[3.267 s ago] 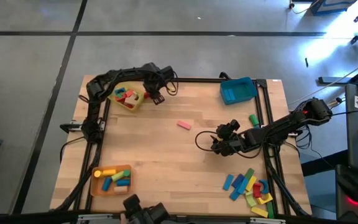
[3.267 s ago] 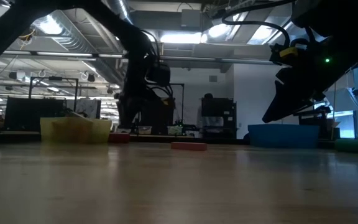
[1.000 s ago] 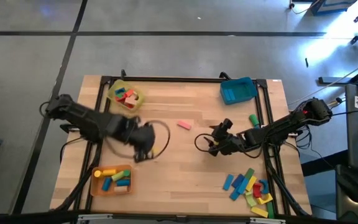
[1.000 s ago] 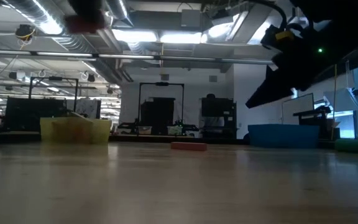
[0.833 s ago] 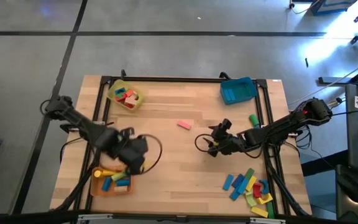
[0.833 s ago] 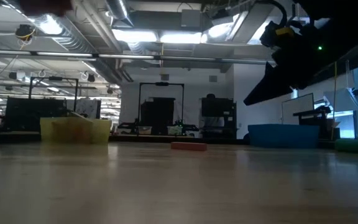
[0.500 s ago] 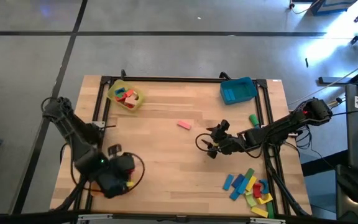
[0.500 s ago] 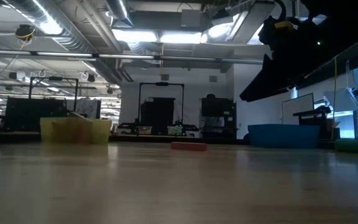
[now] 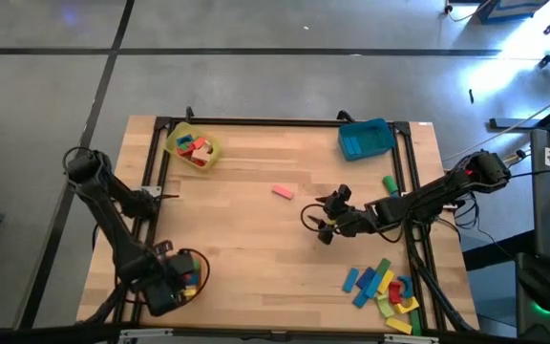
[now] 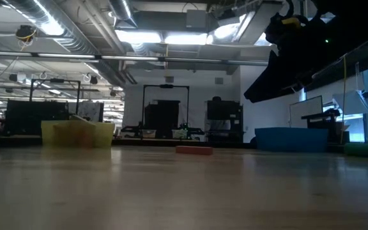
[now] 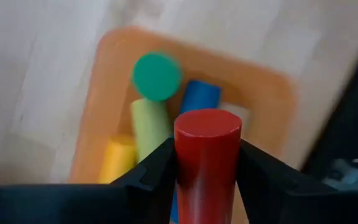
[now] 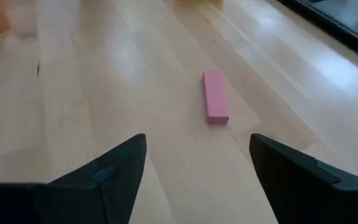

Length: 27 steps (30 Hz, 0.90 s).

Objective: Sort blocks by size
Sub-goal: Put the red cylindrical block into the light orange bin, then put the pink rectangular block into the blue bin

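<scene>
Meanwhile the left hand (image 11: 207, 180), clamped on a red cylinder (image 11: 206, 155), hovers over the orange tray (image 11: 107, 81), while the right hand (image 12: 194, 168), fingers apart, faces a pink block (image 12: 215, 96) on the bench (image 9: 256, 239).

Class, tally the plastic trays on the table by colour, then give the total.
Yellow tray: 1
Blue tray: 1
Orange tray: 1
Total: 3
</scene>
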Available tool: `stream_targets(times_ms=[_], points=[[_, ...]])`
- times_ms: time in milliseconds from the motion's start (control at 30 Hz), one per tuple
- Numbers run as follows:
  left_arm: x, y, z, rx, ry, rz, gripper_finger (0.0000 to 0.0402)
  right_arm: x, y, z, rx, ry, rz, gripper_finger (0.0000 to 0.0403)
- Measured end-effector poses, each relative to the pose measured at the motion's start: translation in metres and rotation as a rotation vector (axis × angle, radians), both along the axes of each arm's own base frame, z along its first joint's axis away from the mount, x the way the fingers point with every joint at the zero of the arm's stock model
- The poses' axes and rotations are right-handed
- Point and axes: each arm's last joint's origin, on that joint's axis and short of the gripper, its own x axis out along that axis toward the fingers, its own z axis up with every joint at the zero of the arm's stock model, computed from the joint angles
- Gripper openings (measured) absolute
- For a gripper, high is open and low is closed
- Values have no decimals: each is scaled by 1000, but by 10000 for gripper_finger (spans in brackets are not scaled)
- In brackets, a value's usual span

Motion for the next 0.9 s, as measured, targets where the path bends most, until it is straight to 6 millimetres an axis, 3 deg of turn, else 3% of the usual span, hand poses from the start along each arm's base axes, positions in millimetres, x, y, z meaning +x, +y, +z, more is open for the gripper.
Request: stream_targets(times_ms=[233, 567, 767, 900], points=[[-4, 9, -16, 33, 51, 50, 135, 0, 2, -1, 35, 15, 45, 289], [1, 16, -21, 20, 109, 53, 205, 0, 3, -1, 64, 24, 81, 289], [-1, 20, -10, -4, 75, 7, 209, 0, 4, -2, 84, 43, 119, 289], [-5, 26, 5, 16, -67, 6, 204, -2, 5, 3, 112, 71, 159, 289]])
